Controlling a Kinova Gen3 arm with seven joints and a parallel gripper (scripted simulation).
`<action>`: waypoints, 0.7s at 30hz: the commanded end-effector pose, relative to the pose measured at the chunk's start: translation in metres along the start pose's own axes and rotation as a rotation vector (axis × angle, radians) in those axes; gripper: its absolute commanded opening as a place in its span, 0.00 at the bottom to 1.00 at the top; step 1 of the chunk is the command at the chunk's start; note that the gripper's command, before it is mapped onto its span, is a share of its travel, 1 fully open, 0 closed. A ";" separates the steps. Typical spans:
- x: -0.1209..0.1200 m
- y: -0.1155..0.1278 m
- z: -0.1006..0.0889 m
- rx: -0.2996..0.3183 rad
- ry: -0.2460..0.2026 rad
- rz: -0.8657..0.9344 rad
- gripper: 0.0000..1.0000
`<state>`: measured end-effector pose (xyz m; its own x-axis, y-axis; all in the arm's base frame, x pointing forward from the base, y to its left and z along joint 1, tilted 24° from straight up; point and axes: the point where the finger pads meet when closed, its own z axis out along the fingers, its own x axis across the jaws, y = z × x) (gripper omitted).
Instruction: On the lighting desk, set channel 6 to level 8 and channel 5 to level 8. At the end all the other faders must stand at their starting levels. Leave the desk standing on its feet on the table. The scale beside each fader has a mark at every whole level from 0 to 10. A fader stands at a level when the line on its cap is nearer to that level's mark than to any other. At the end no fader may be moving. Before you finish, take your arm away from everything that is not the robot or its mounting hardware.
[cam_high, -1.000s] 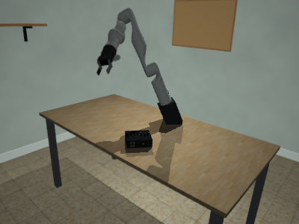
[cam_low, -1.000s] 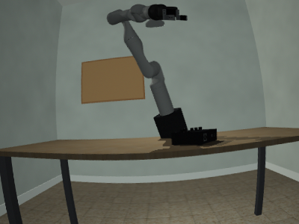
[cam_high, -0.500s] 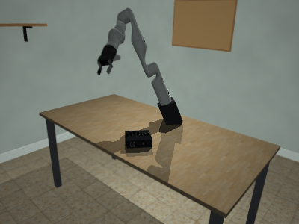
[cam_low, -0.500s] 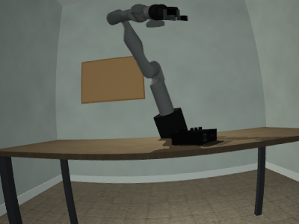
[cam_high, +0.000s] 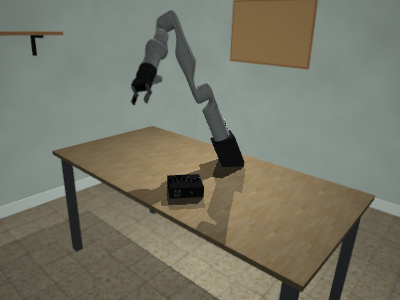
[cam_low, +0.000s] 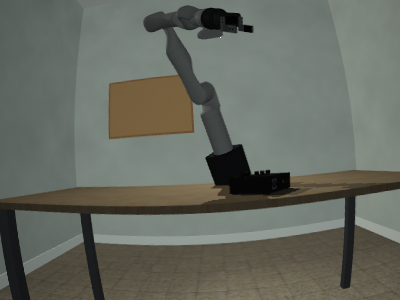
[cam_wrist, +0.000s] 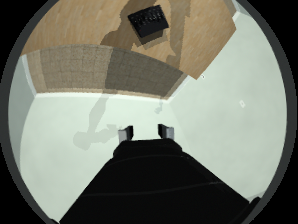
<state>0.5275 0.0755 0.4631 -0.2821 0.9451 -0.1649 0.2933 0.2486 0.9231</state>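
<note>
The lighting desk (cam_high: 185, 187) is a small black box standing on the wooden table near its front edge, close to the arm's base. It also shows in the exterior view (cam_low: 260, 183) and, small and far off, in the wrist view (cam_wrist: 148, 22). Its faders are too small to read. My gripper (cam_high: 141, 97) is open and empty, held high in the air far above the table and to the left of the desk. It shows in the exterior view (cam_low: 245, 29) and in the wrist view (cam_wrist: 147, 132).
The arm's black base (cam_high: 227, 149) stands on the table just behind the desk. A cork board (cam_high: 274, 31) hangs on the back wall and a small shelf (cam_high: 30, 36) is at the upper left.
</note>
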 end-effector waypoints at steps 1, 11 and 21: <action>0.001 0.000 0.001 0.005 0.000 0.000 1.00; 0.001 0.000 0.001 0.005 0.000 0.000 1.00; 0.004 -0.016 0.010 0.053 -0.013 0.021 1.00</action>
<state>0.5294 0.0761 0.4459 -0.2637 0.9529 -0.1497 0.3399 0.2370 0.9101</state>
